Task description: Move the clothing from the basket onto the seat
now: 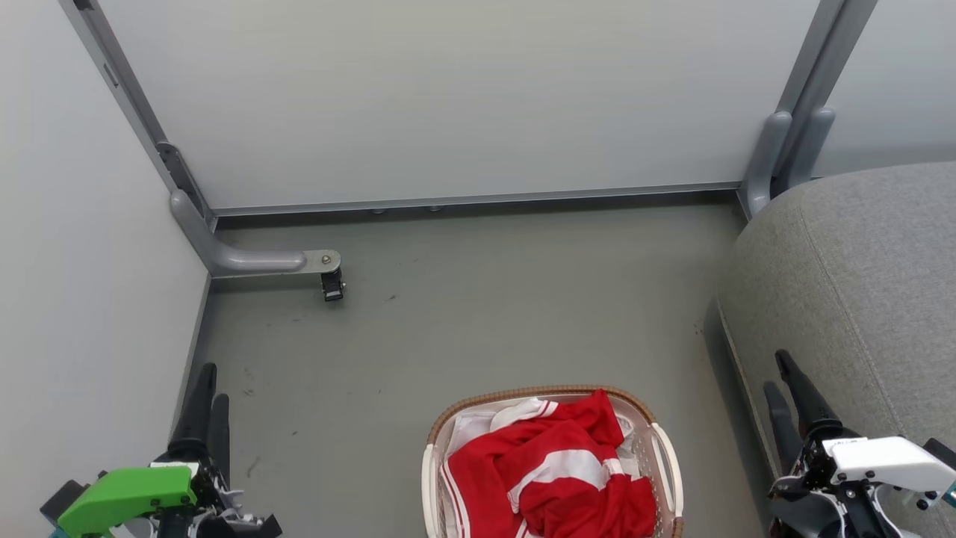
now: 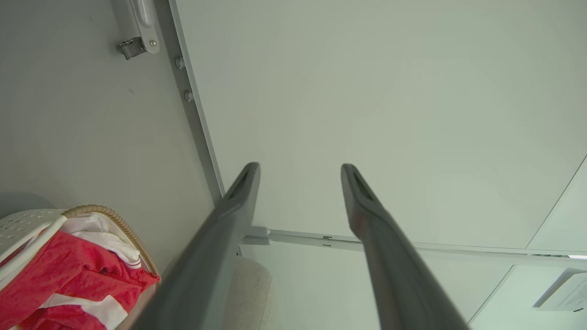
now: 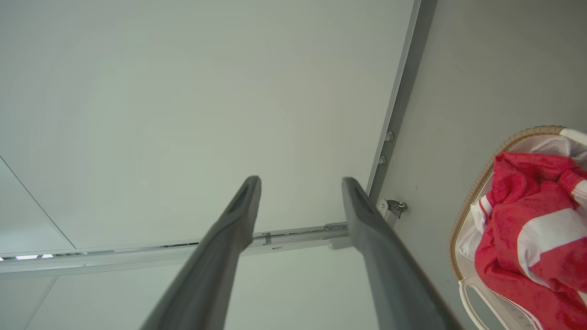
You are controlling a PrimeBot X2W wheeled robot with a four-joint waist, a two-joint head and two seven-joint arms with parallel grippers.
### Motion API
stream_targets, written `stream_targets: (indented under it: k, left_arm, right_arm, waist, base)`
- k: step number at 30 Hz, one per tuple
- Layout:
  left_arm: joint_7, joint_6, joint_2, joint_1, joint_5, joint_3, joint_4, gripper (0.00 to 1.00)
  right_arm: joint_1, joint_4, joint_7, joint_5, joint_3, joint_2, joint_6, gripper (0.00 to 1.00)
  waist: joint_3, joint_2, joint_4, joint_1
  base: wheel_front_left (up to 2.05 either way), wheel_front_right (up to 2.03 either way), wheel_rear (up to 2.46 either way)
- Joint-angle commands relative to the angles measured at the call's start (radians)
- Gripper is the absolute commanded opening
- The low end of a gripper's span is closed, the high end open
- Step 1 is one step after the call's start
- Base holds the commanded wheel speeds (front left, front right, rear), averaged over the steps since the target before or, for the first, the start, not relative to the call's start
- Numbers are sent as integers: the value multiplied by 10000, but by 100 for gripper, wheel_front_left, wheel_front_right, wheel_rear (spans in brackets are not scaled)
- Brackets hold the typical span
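Two grippers flank the work. At near left, the left gripper has its fingers spread, holding nothing. Right of it, at near centre, the clothing lies heaped in the basket on the floor. Farther right, the right gripper, also spread and empty, looks the nearer to the heap, which lies to its left. The seat rises just beside it.

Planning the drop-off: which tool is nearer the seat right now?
Right. The right tool hangs beside the seat, at its edge in the head view; the left tool is away on the far side of the basket.
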Motion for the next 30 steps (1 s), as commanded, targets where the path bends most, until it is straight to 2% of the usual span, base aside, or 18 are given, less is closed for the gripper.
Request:
stream_targets:
  k: [1, 9, 15, 20, 30]
  left_arm:
    - [-32, 0, -1, 31, 19, -31, 17, 100]
    - [-438, -6, 12, 111, 297, -366, -72, 100]
    - [-718, -10, 21, 157, 730, -476, -190, 100]
    - [-942, -13, 29, 180, 1463, -436, -325, 100]
    - [-1349, -19, 45, 205, 3273, -517, -858, 100]
  right_arm:
    - [25, 32, -32, -14, 25, 8, 0, 100]
    - [60, 8, -440, -302, 204, -11, 0, 100]
    - [21, 46, -720, -1006, 94, -26, 0, 100]
    - [-10, -123, -946, -1839, 24, -37, 1, 100]
    - [40, -896, -1352, -4412, -3, -58, 1, 100]
  waist:
    - [3, 1, 0, 0]
    - [19, 7, 0, 0]
    - [40, 12, 1, 0]
    - [71, 17, 6, 0]
    - [164, 25, 8, 0]
  base:
    - [0, 0, 0]
    - [0, 0, 0]
    - [0, 0, 0]
    - [0, 0, 0]
    - [0, 0, 0]
